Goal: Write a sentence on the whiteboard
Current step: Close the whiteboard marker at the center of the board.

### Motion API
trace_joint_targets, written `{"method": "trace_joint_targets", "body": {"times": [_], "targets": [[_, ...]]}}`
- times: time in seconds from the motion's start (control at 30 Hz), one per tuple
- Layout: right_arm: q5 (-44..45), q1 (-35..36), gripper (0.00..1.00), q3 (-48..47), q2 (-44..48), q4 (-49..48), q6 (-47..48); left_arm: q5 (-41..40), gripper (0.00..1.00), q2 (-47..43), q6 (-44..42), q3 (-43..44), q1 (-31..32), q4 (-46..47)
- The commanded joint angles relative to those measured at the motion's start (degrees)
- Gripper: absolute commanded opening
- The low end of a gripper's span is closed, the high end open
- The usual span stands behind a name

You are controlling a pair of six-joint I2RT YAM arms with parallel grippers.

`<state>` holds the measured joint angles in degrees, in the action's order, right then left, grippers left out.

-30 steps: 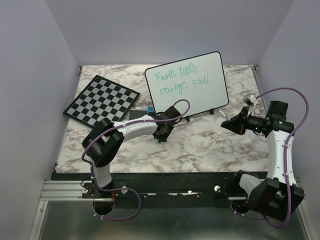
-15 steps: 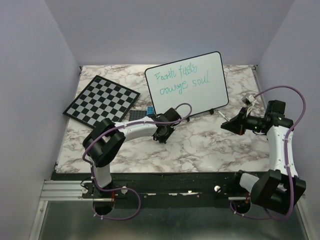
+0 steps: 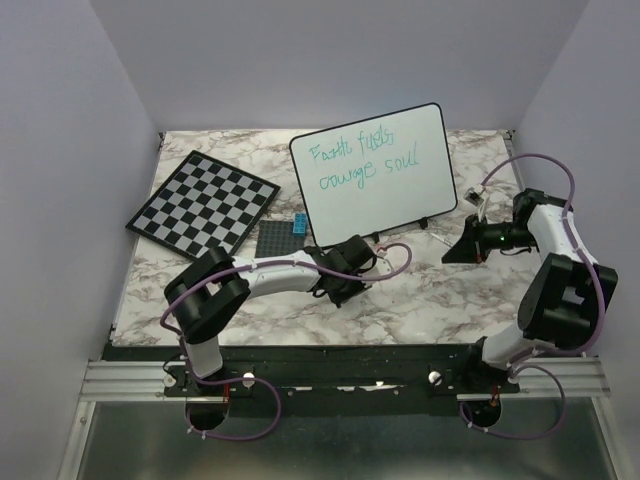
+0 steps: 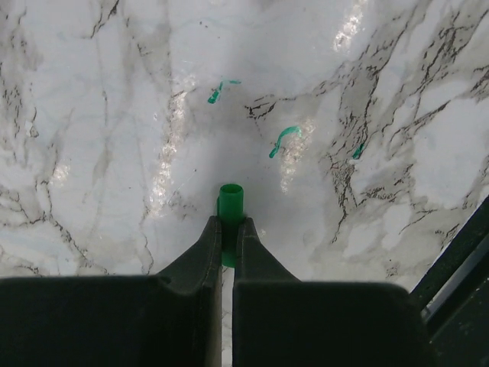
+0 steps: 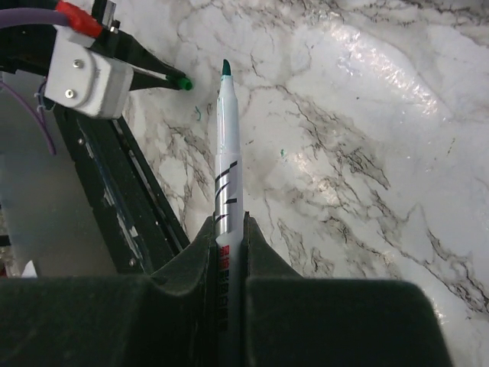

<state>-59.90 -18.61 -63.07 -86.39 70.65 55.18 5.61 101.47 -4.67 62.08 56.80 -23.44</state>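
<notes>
Counts: 2 boards, 2 grippers, 1 marker, 1 cap, odds and ends.
1 whiteboard (image 3: 400, 190) at the far edge of the worktop (image 3: 420, 290), with 1 sentence (image 3: 365, 155) in 2 lines. 1 chessboard (image 3: 203, 201) by the far-left corner. 1 dark grid mat (image 3: 275, 238) between the boards, with 1 blue block (image 3: 299, 220) at its far right corner. Left gripper (image 4: 227, 223) pinches 1 green cap (image 4: 230, 206), right gripper (image 5: 228, 222) pinches 1 marker (image 5: 225, 153). 3 green smears (image 4: 284, 139) on the marble in the left wrist view.
</notes>
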Motion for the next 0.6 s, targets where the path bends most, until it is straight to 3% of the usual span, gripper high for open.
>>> {"method": "trace_joint_targets", "body": {"times": [0.0,0.57], "targets": [[5.40,2.69,0.01,-3.37,-6.15,3.79,2.21,5.64,0.02,-0.84,-10.00,-1.97,0.16,1.99],[7.86,22.03,0.01,-4.34,-20.75,3.97,-1.65,5.91,0.02,-5.06,-14.93,-8.47,1.12,10.26]]}}
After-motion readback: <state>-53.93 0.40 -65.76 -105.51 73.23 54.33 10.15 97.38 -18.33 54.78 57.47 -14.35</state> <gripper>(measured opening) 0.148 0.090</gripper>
